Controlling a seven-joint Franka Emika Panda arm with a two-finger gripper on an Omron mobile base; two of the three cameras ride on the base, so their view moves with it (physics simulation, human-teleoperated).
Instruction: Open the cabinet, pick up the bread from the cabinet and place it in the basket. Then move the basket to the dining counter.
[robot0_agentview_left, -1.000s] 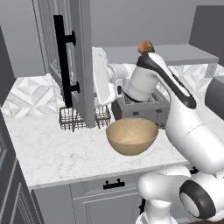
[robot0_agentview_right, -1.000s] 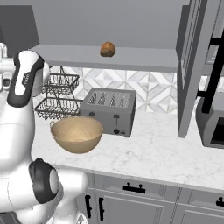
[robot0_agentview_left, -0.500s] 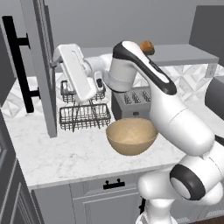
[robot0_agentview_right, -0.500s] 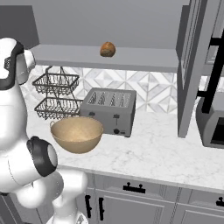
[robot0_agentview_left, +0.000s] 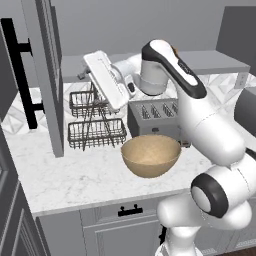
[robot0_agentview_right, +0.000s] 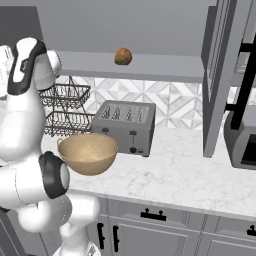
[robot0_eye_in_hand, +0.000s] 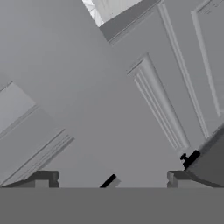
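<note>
arm (robot0_agentview_left: 210, 130): you are looking at glossy white rounded shells running link to link
joints (robot0_agentview_left: 206, 198): dark grey round caps are showing at the pivots
upper link (robot0_agentview_left: 175, 65): a black strip is running along its white cover
hand (robot0_agentview_left: 107, 80): a flat white block is carrying small dark fittings
finger tips (robot0_eye_in_hand: 43, 178): two small dark grey blocks are rising

Golden-brown bread (robot0_agentview_right: 123, 56), tan basket (robot0_agentview_right: 88, 153), grey cabinet (robot0_agentview_right: 218, 75), black wire rack (robot0_agentview_left: 96, 132), silver toaster (robot0_agentview_right: 124, 126).
</note>
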